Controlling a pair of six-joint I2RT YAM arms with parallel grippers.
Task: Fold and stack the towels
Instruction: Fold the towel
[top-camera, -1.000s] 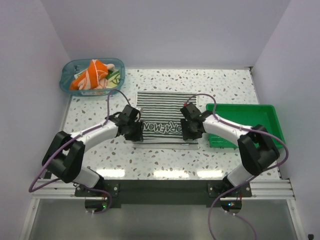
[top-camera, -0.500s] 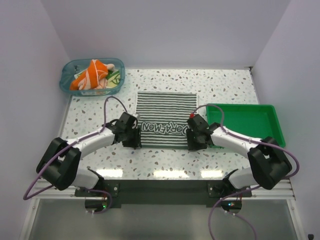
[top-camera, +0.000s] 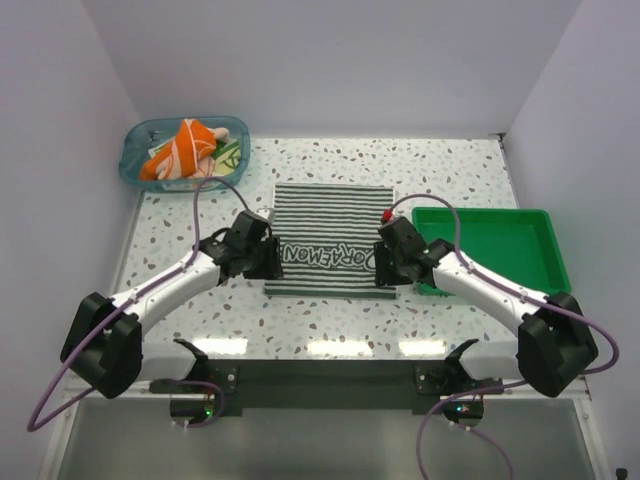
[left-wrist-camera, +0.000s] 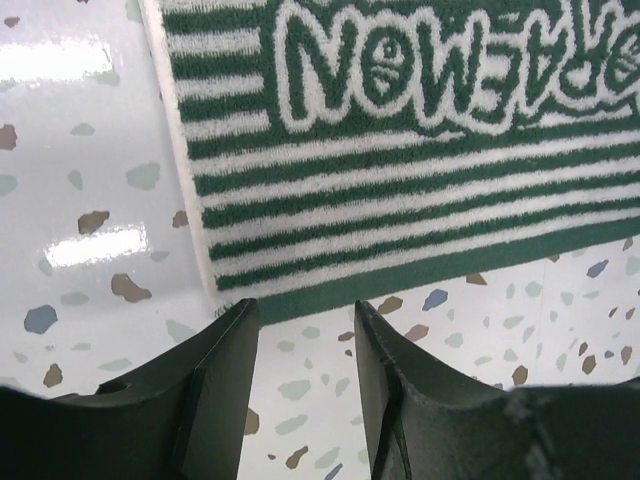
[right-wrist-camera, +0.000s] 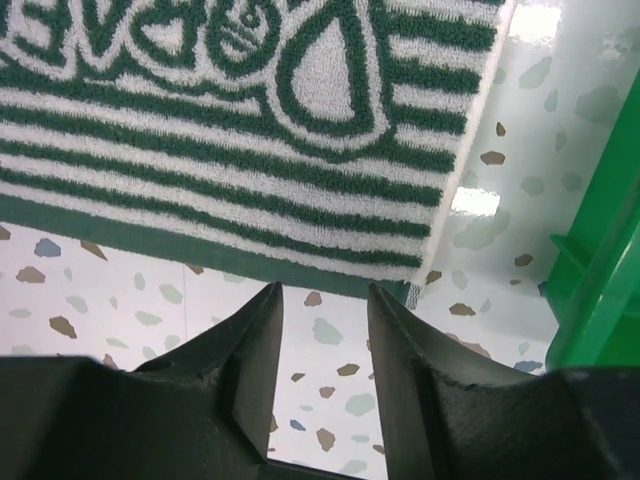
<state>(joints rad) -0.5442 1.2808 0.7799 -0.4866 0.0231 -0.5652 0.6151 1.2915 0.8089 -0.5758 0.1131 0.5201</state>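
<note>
Near: left gripper (left-wrist-camera: 305, 312), right gripper (right-wrist-camera: 323, 295), jaws apart, empty, poised just short of near corners of striped towel (top-camera: 335, 215), flat on table (top-camera: 450, 170); step judged: grasp for first fold; next: descend, pinch both corners, carry evenly to far edge; lettering (top-camera: 330, 257) inverted, reads DORAEMON; far left: orange towel (top-camera: 180, 150), green towel (top-camera: 229, 153) unfolded in bin (top-camera: 131, 160)
</note>
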